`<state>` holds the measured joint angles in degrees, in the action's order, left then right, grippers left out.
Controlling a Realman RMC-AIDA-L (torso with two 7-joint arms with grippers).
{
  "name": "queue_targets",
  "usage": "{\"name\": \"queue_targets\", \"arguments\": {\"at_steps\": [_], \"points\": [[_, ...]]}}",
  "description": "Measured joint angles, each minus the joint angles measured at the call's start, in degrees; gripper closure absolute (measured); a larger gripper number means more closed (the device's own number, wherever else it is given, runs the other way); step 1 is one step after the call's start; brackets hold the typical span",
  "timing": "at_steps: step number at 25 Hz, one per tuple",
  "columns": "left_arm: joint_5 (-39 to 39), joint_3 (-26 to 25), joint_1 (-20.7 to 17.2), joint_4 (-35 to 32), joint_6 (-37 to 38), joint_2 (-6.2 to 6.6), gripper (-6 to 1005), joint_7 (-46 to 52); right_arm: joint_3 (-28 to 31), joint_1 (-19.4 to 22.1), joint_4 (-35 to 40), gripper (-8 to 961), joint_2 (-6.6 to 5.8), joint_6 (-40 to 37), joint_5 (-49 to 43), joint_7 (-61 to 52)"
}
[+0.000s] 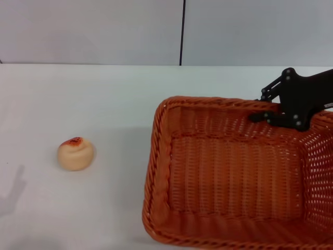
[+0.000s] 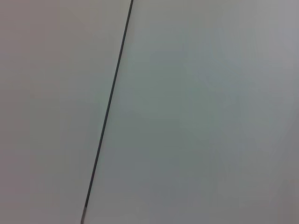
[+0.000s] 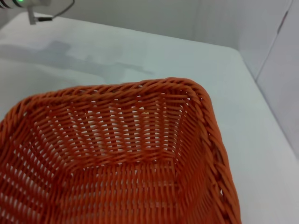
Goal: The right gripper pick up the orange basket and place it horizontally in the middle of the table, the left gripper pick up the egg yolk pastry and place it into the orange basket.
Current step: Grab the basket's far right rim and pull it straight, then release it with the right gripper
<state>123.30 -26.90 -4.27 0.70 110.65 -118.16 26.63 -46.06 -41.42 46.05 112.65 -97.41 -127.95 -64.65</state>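
Note:
The orange basket (image 1: pixel 229 177) fills the right half of the head view, its near edge cut off by the picture's bottom. My right gripper (image 1: pixel 270 112) sits at the basket's far rim on the right side, one finger inside the wall and the other outside, shut on the rim. The right wrist view looks down into the basket (image 3: pixel 140 140) from close by. The egg yolk pastry (image 1: pixel 76 153), pale with an orange-red patch on top, rests alone on the white table (image 1: pixel 104 94) at the left. My left gripper is out of view.
A grey wall with a dark vertical seam (image 1: pixel 182 31) stands behind the table's far edge. The left wrist view holds only that wall and the seam (image 2: pixel 110 107). An arm's shadow (image 1: pixel 13 195) falls on the table at the near left.

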Motion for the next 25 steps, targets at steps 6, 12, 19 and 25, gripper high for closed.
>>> {"name": "queue_targets", "arguments": {"at_steps": [6,12,19,25], "points": [[0.1,0.1,0.0,0.0,0.0,-0.05,191,0.0,0.0,1.3,4.3,788,2.76,3.2,0.3,2.0],[0.2,0.2,0.0,0.0,0.0,-0.05,190,0.0,-0.1,0.7,3.0,788,4.03,5.1,0.5,4.6],[0.2,0.4,0.1,-0.1,-0.1,-0.02,191,0.0,-0.3,0.5,3.0,737,5.22,6.4,1.4,5.4],[0.2,0.4,0.1,-0.6,-0.1,-0.09,191,0.0,-0.3,1.5,3.3,607,5.62,6.8,5.0,5.5]]}}
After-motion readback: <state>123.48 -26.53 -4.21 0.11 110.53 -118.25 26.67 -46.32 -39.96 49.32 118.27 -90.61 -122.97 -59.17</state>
